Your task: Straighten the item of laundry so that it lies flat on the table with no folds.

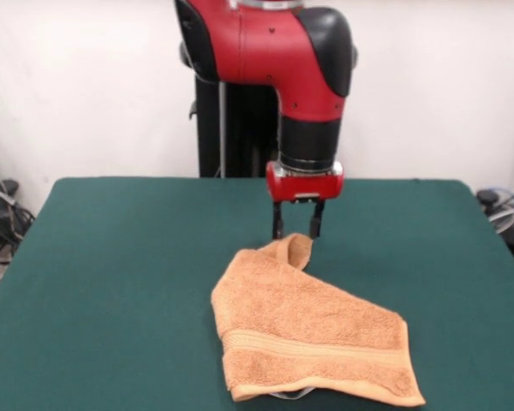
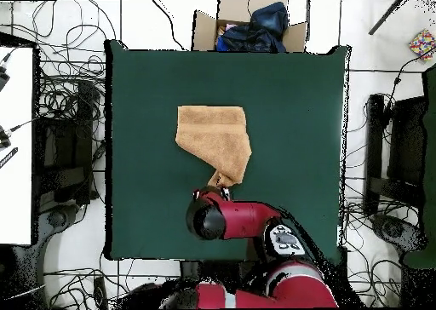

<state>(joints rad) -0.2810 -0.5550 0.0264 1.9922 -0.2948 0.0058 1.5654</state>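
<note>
While the green table (image 1: 111, 282) fills most of the front view, the red and black arm (image 1: 300, 60) drops into the upper centre of the frame. The orange-tan towel (image 1: 300, 338) lies in the lower centre, folded over on itself, with a woven band running across its lower part. One corner (image 1: 295, 250) curls upward. The gripper (image 1: 297, 229) stands just above centre, its two dark fingers (image 1: 277, 221) open above that raised corner.

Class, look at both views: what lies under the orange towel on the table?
The towel rests on the green table. Its upper corner curls up below the gripper's fingers. It is folded, so lower layers are hidden.
</note>
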